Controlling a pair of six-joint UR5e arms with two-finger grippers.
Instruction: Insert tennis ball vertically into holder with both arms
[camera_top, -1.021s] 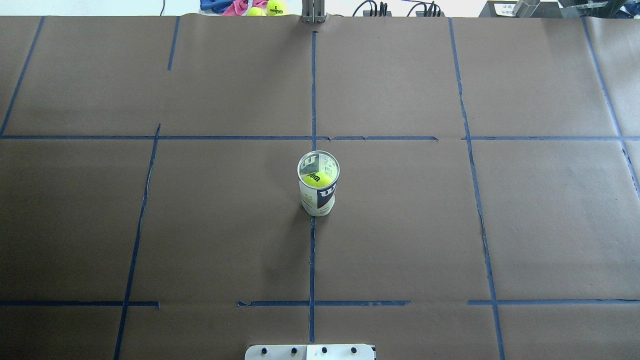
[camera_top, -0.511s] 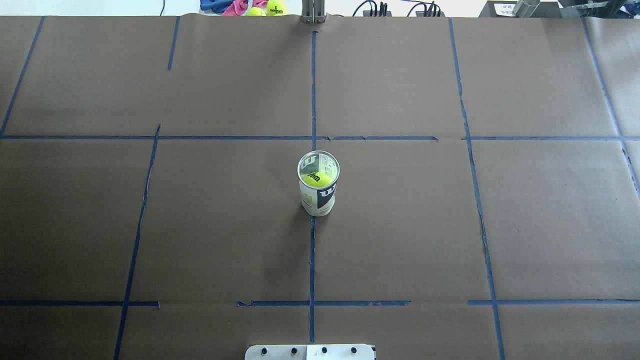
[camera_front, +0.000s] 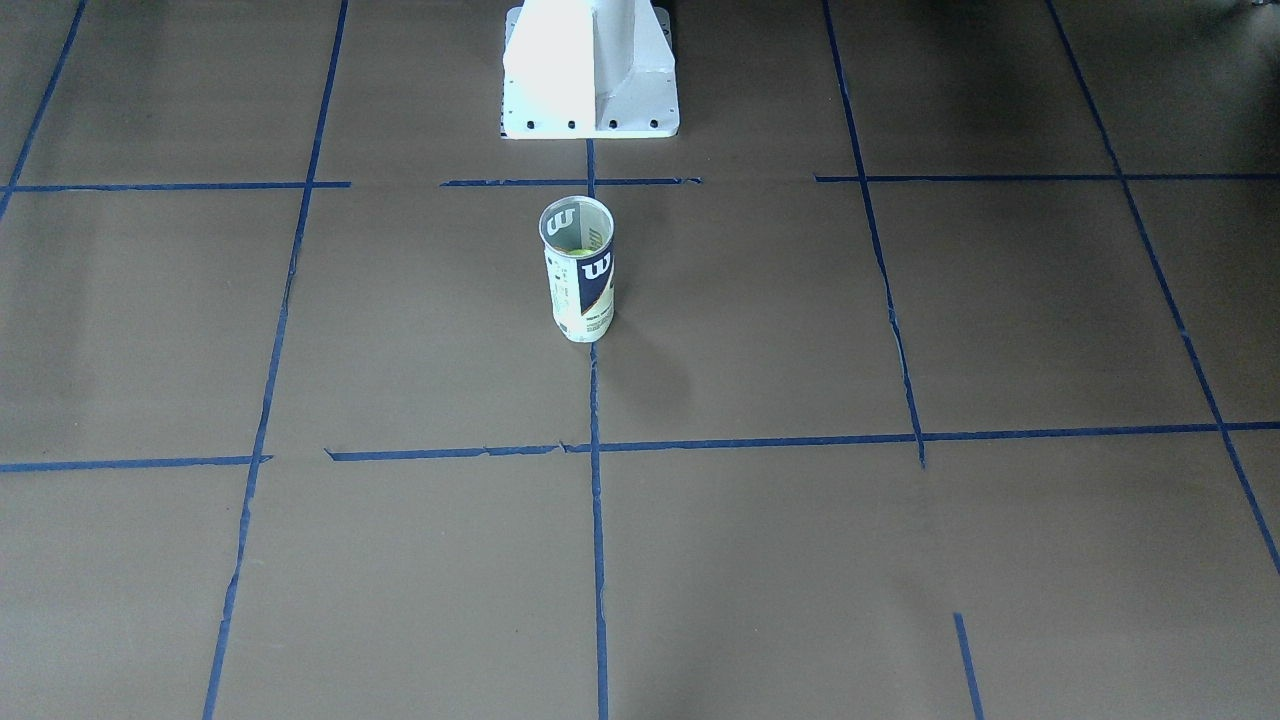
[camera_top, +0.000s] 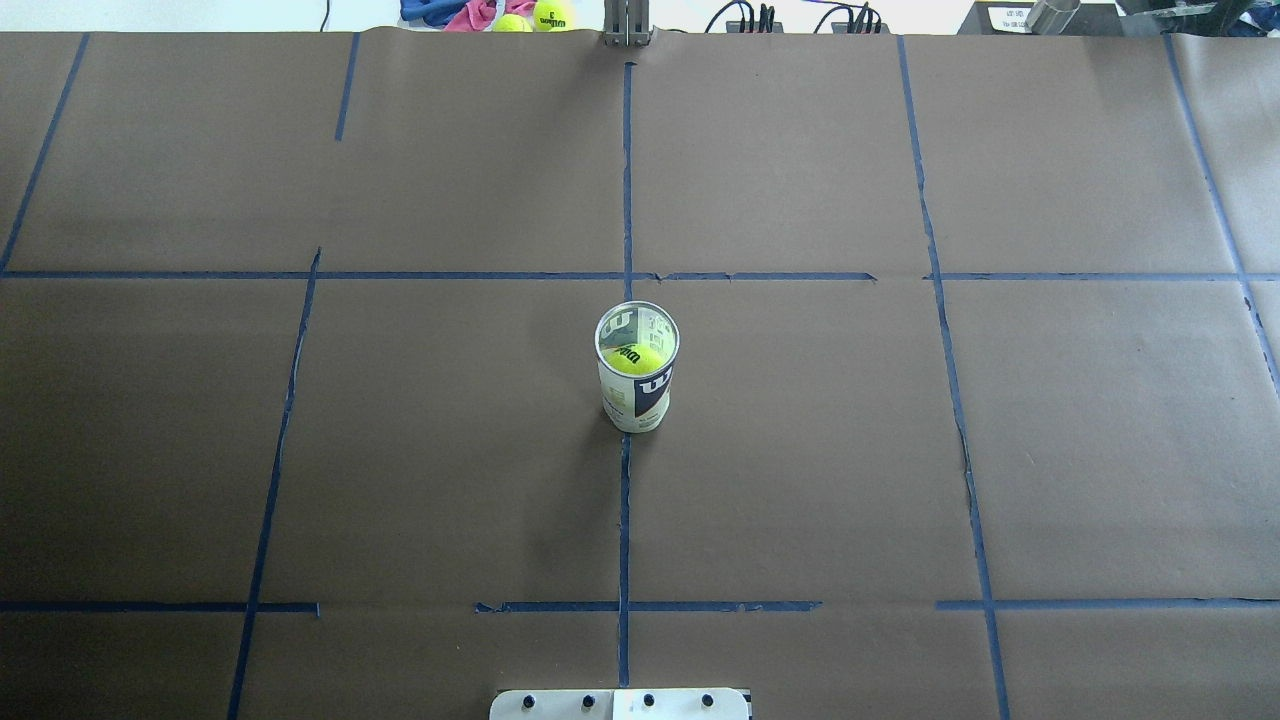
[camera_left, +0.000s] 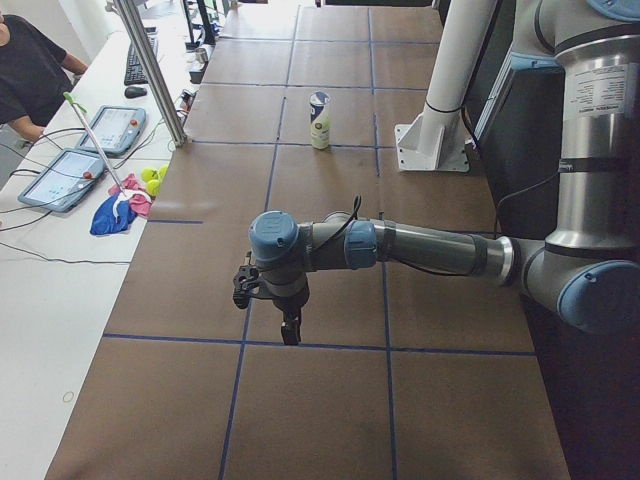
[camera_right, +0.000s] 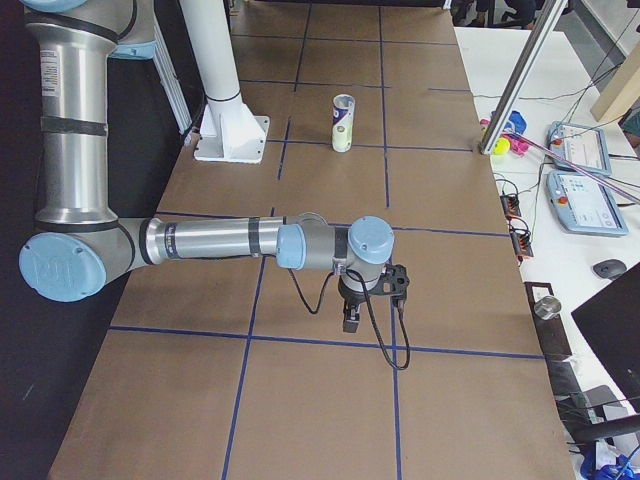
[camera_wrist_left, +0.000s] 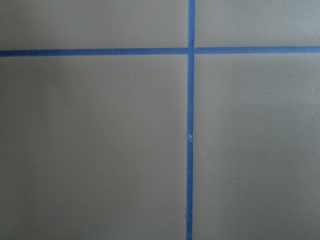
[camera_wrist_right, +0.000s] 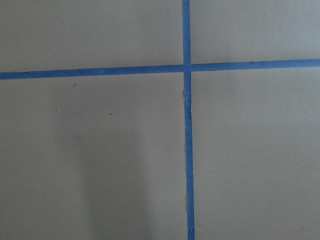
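The holder (camera_top: 637, 392), a clear can with a white and navy label, stands upright at the table's middle on the centre tape line. It also shows in the front-facing view (camera_front: 580, 295) and both side views (camera_left: 319, 120) (camera_right: 343, 122). The tennis ball (camera_top: 636, 359) sits inside it, seen through the open top. My left gripper (camera_left: 290, 333) shows only in the left side view, high over the table far from the can. My right gripper (camera_right: 350, 322) shows only in the right side view, likewise far off. I cannot tell whether either is open or shut.
The white pedestal base (camera_front: 590, 75) stands just behind the can on my side. Spare tennis balls (camera_top: 553, 14) and a cloth (camera_left: 112, 212) lie beyond the far edge. A metal post (camera_left: 150, 70) and tablets (camera_left: 60, 175) stand on the operators' side.
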